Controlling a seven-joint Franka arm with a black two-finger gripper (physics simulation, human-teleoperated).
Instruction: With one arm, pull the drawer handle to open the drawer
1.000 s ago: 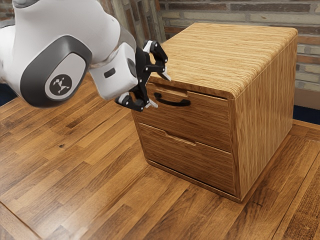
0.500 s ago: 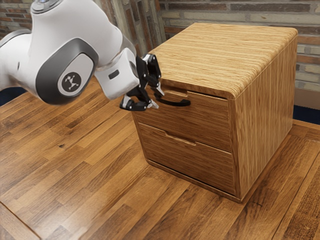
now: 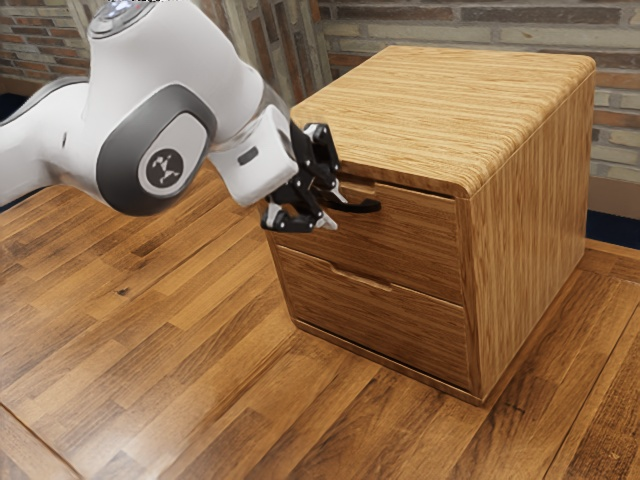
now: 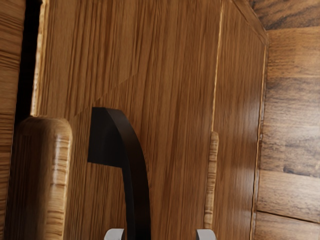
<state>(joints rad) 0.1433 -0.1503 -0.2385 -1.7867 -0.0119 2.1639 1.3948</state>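
Exterior view: hand point(image 3: 335, 205) at black handle point(image 3: 365, 208) of top drawer point(image 3: 410, 240) | fingers narrowly apart, straddling handle, not clamped | drawer front flush in wooden cabinet point(image 3: 520, 220) on worktop point(image 3: 150, 350)

Smooth white shells all along the arm point(image 3: 150, 90); a broad grey band wraps the big joint — round dark badge point(image 3: 165, 170) at its centre, white emblem inside; white hand block with a small dark slot; black gripper point(image 3: 333, 207) — angular links, pale fingertips point(image 4: 206, 234).
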